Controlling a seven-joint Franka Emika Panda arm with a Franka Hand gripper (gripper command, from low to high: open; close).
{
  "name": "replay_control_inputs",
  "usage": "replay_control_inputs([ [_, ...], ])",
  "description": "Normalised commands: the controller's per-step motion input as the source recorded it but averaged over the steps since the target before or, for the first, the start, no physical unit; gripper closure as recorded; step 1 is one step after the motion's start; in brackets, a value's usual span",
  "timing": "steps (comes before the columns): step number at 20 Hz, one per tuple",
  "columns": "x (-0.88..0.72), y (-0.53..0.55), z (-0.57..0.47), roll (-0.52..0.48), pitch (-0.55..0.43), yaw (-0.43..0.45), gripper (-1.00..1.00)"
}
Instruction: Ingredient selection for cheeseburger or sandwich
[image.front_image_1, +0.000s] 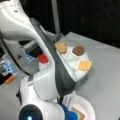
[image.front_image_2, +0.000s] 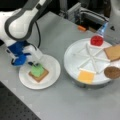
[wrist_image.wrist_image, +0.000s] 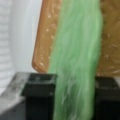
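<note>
The gripper hung low over the plate, its jaws pinched on the lettuce, which lay on a bread square. On the divided tray sat tomato, bread, patty and cheese.

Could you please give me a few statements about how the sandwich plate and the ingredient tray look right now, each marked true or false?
1. The green lettuce lies over a bread square on the white plate. True.
2. The gripper is over the sectioned tray. False: it is at the plate, its fingers either side of the lettuce.
3. The red tomato is on the plate. False: it sits in the tray.
4. The yellow cheese and brown patty are in the tray. True.
5. A second bread square is in the tray. True.
</note>
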Motion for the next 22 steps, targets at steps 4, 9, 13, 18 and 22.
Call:
replay_control_inputs([
  [4, 0.14, -0.18, -0.02, 0.082, 0.034, 0.228, -1.0],
  [9, 0.15, -0.2, 0.0, 0.085, 0.05, 0.232, -1.0],
  [13, 0.1, -0.17, 0.06, 0.083, 0.073, 0.221, -1.0],
  [18, -0.03, -0.08, 0.17, 0.037, 0.105, 0.168, -1.0],
  [22, -0.22, 0.13, 0.26, -0.091, 0.104, 0.035, -1.0],
])
